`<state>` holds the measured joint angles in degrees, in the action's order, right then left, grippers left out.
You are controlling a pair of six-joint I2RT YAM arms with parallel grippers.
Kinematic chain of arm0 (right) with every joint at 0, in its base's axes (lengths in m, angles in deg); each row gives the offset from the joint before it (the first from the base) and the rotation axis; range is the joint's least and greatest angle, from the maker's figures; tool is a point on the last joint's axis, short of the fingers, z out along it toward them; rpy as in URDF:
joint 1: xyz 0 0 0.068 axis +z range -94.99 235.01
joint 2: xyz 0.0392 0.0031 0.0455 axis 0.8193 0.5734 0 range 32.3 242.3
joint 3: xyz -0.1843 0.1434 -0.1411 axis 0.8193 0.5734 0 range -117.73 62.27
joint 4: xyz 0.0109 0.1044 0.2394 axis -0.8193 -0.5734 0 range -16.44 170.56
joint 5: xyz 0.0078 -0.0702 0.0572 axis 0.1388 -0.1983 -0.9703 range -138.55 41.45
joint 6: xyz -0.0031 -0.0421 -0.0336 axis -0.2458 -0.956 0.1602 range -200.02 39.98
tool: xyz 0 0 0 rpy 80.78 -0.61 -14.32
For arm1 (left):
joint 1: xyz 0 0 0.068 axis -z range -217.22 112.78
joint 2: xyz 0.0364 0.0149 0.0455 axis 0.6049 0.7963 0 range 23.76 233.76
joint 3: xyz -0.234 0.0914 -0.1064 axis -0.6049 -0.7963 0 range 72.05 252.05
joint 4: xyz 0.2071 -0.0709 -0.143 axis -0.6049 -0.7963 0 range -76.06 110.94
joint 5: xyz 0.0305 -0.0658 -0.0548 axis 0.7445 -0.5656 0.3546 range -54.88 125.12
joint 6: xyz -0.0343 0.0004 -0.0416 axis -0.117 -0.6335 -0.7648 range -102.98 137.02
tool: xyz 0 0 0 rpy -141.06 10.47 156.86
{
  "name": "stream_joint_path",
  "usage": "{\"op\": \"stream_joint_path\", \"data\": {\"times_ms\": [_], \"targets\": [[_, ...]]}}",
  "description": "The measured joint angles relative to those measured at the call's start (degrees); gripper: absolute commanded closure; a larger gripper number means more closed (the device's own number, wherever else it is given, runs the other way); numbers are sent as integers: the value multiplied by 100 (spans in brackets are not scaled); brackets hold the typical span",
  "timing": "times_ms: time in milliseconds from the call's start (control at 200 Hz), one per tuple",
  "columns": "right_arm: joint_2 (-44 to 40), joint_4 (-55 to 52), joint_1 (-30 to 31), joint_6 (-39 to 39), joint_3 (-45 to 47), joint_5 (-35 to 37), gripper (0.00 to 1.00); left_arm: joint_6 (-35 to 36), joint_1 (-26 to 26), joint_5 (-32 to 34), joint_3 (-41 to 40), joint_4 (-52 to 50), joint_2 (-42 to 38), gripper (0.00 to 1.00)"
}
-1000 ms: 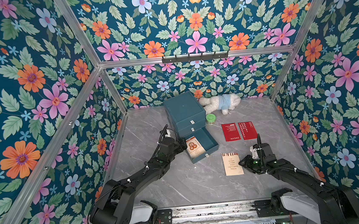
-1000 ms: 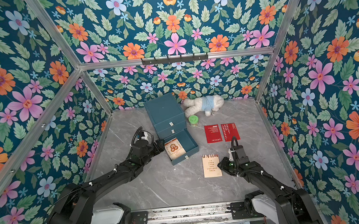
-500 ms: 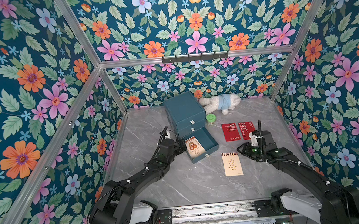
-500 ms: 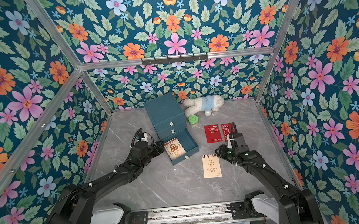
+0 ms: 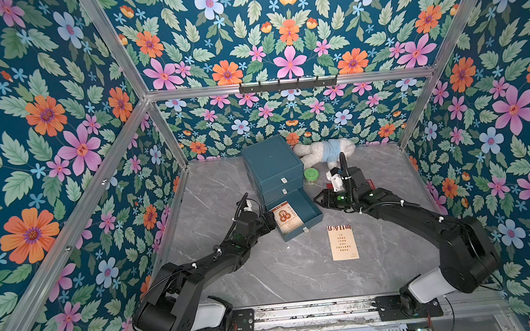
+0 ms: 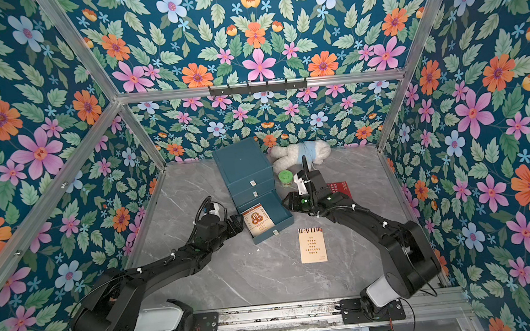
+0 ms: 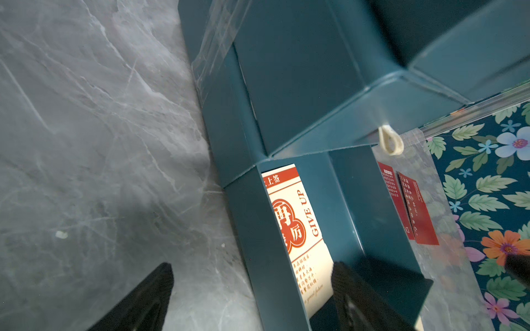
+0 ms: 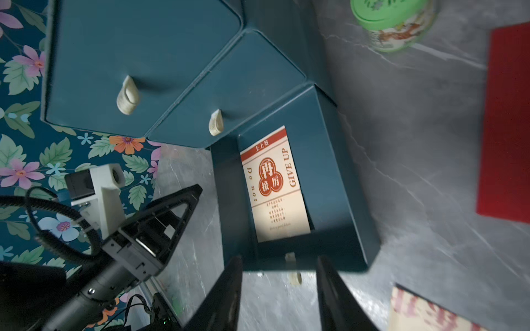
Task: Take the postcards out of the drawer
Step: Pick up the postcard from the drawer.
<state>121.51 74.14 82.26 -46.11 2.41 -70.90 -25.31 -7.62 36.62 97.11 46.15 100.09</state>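
Left tool (image 7: 252, 265), spread, straddles the drawer (image 7: 352, 200) wall; right tool (image 8: 279, 259) (empty) gapes nearby.

Your table (image 5: 266, 271) is a grey marbled slab. At its back a blue chest (image 5: 269, 159) of drawers stands on it. A white plush (image 5: 324, 151) lies just beside the chest, and a green-lidded jar (image 5: 310, 176) stands near its front corner. You have one cream card (image 5: 343, 243) lying flat out front. Two red cards (image 6: 341, 188) lie flat side by side farther back, partly hidden in both top views.
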Motion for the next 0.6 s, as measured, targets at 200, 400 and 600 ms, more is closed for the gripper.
{"op": "stream_joint_path", "data": {"times_ms": [200, 400, 600], "targets": [[1196, 212, 291, 7, -719, -188, 56, -37, 0, -125, -76, 177, -35, 11], [1956, 284, 398, 103, -1191, -299, 57, 50, 0, -208, -74, 334, 17, 14], [2369, 234, 470, 173, -1423, -278, 57, 70, 0, -472, -70, 601, 343, 15]]}}
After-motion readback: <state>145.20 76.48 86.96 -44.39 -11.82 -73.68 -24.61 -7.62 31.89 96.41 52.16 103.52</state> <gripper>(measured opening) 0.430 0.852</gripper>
